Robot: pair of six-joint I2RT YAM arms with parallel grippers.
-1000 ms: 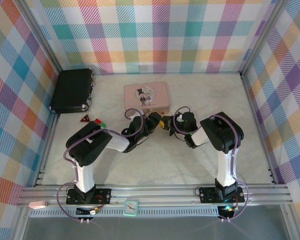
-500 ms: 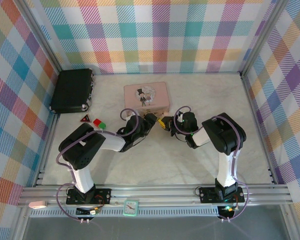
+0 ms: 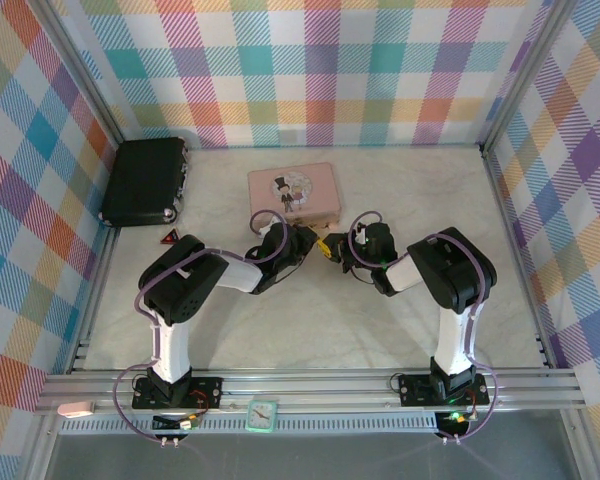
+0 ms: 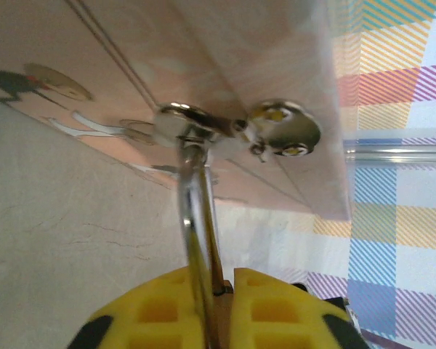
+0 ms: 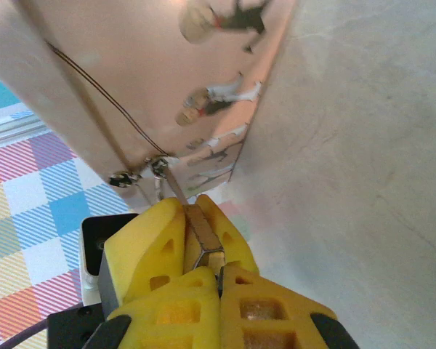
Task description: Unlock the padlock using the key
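**Q:** Most of the table (image 3: 400, 330) is left bare, and both arms are folded in on the near edge of the pink tin (image 3: 291, 194). Why?

**A:** B/c the padlock (image 4: 196, 211) looks to be hooked on the tin's clasp (image 4: 183, 120) along that edge, so all the work has to be done right there. The black case (image 3: 145, 181) is parked at the far-left corner, well apart and prob just out of the way.

**Q:** What's being done w/ the left gripper (image 4: 216, 280)?

**A:** Its fingers are closed on the padlock's small brass body, below the thin silvery shackle, which runs from the pads straight up to the clasp. It's judged to be a steadying hold, since a lock that tiny would be knocked about otherwise.

**Q:** And the right gripper (image 5: 219, 270)?

**A:** It's set nearly tip-to-tip w/ the left one in the top view. Its pads are pinched shut just short of the small tan-grey piece lined up w/ the shackle. That piece is the padlock's body, in the left gripper; the key is taken to be in the right pads, held at the lock's free end so it can be fed in and turned. Tbh it can't be made out for sure at this res.

**Q:** Unlocked yet?

**A:** No sign of it, as the shackle is seen seated at the clasp. A careful twist is prob what's needed next. A slip of either pinch is the obvious risk w/ parts this small.
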